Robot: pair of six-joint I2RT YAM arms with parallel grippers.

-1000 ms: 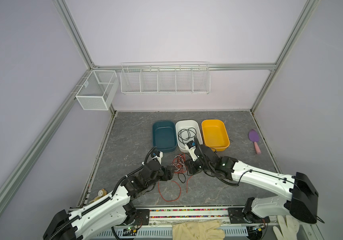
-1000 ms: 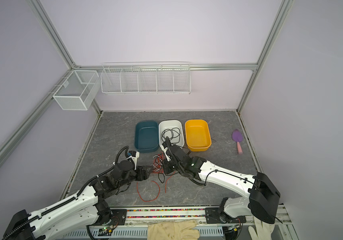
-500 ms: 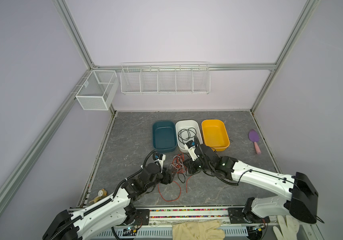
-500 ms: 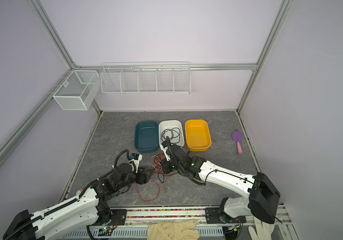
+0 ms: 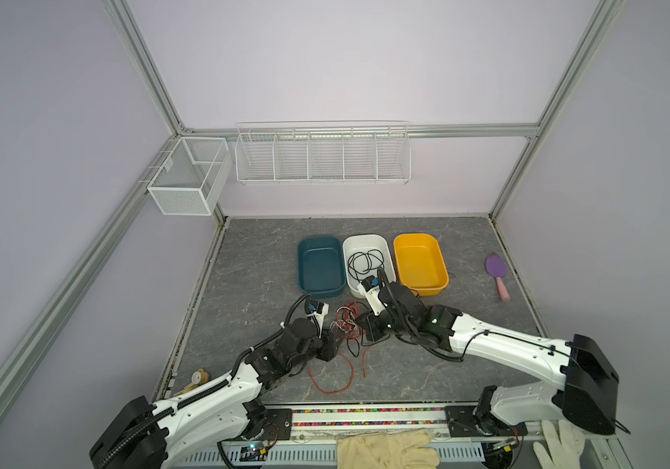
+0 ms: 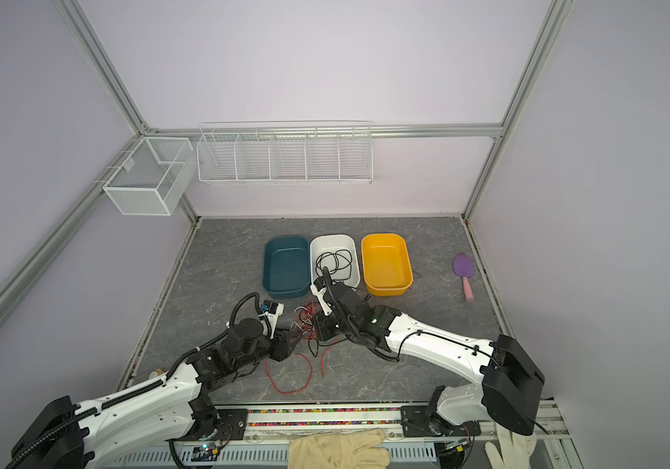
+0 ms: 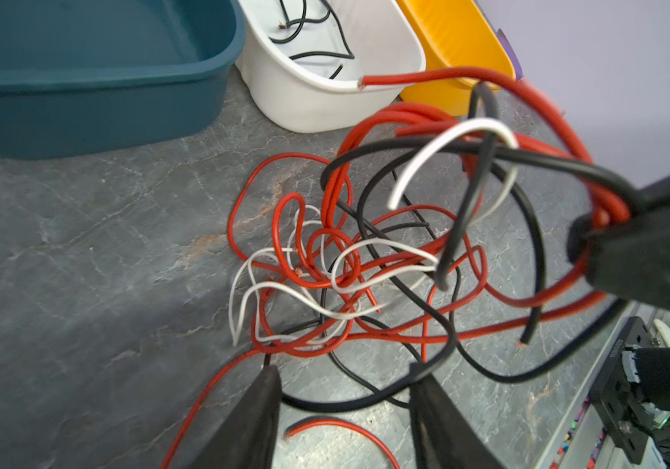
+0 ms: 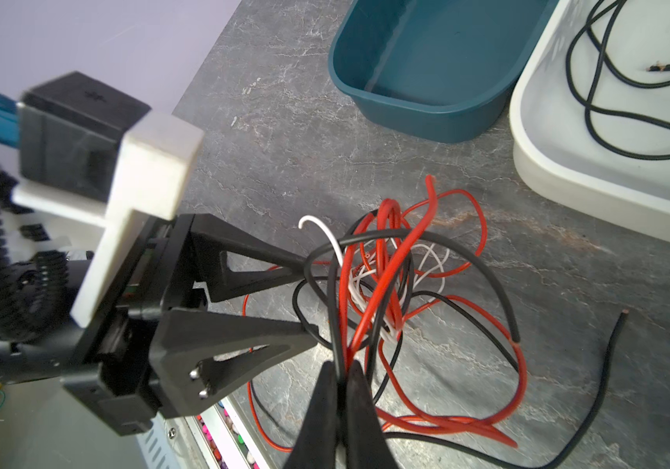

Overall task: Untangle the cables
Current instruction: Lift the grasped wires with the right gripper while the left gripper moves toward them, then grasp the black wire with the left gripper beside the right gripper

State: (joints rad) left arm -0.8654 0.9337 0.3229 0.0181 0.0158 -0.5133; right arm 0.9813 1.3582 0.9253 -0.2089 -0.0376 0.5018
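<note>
While the right gripper (image 8: 342, 367) pinches a few black and red strands tight between its pointed, matte black fingers and holds them raised off the table, we see the left gripper (image 7: 344, 369) standing partly open just beside the tangle. A black strand crosses its tips, but nothing is clamped. The cables (image 5: 349, 325) are thin, smooth, rubbery wires in red, black and white. They are looped and knotted into a loose heap on the grey, marble-veined table (image 5: 260, 276), between the two grippers and just on the near side of the bins. Three glossy plastic bins, rectangular with rounded corners, stand side by side farther back. The teal bin (image 5: 320, 264) on the left is empty, the white bin (image 5: 365, 239) in the middle holds a loosely coiled black wire (image 5: 361, 260), and the yellow bin (image 5: 420, 260) on the right is empty.
</note>
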